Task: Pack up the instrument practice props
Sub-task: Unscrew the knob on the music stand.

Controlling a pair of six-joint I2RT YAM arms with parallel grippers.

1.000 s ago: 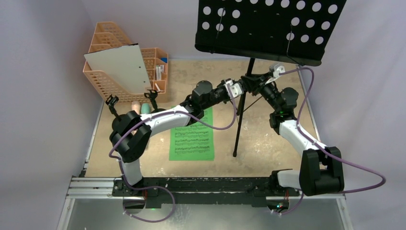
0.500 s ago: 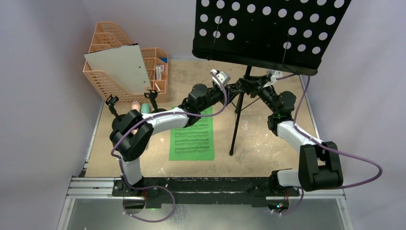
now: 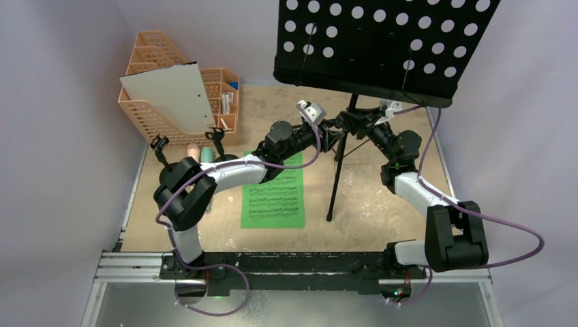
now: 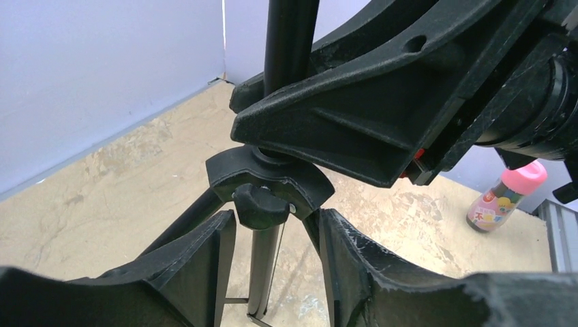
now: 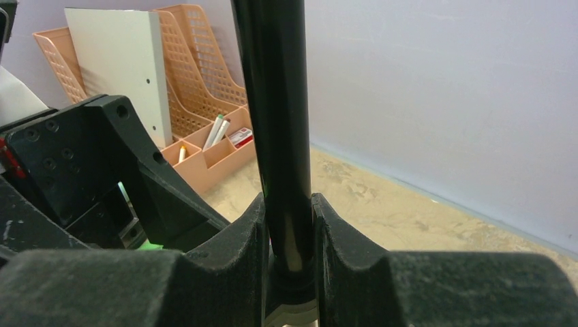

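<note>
The black hole-punched music desk (image 3: 382,48) stands high on its pole (image 3: 339,170) above spread tripod legs. My right gripper (image 5: 287,225) is shut on the pole (image 5: 276,102), with both pads pressed against it. My left gripper (image 4: 276,235) is open just under the tripod collar, and the collar's knob (image 4: 261,204) sits between the fingertips, which stand apart. In the top view both grippers (image 3: 334,133) (image 3: 351,122) meet at the pole under the desk. A green sheet-music page (image 3: 272,197) lies flat, partly under the left arm. A small bottle with a pink cap stands on the table.
An orange mesh organizer (image 3: 153,112) with a grey-white board (image 3: 170,95) leaning on it fills the back left. Two small black holders (image 3: 159,144) (image 3: 217,134) stand in front of it. Walls close in on the left, back and right.
The stand and its desk have shifted a little to the left. My left wrist has rolled over at the pole and its jaws have parted. The right grip is unchanged.
</note>
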